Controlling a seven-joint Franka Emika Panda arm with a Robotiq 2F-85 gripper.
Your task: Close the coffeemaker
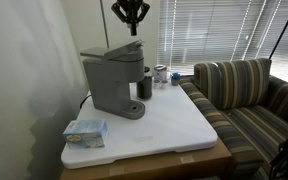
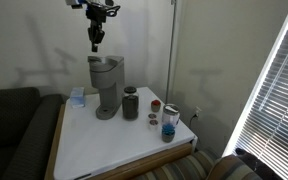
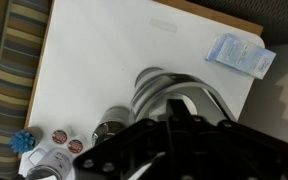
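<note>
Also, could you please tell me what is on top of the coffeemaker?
Nothing rests on the coffeemaker; the fingers hang above it, not touching. In the wrist view they cover part of its top.

You're in a home-like living room or lounge. A striped couch (image 1: 246,95) sits just beside the white table (image 1: 174,125), slatted window blinds (image 1: 219,30) hang behind it, and a dark sofa (image 2: 14,120) flanks the table's other side. The coffeemaker (image 1: 112,80) on the tabletop suits a domestic corner.
</note>
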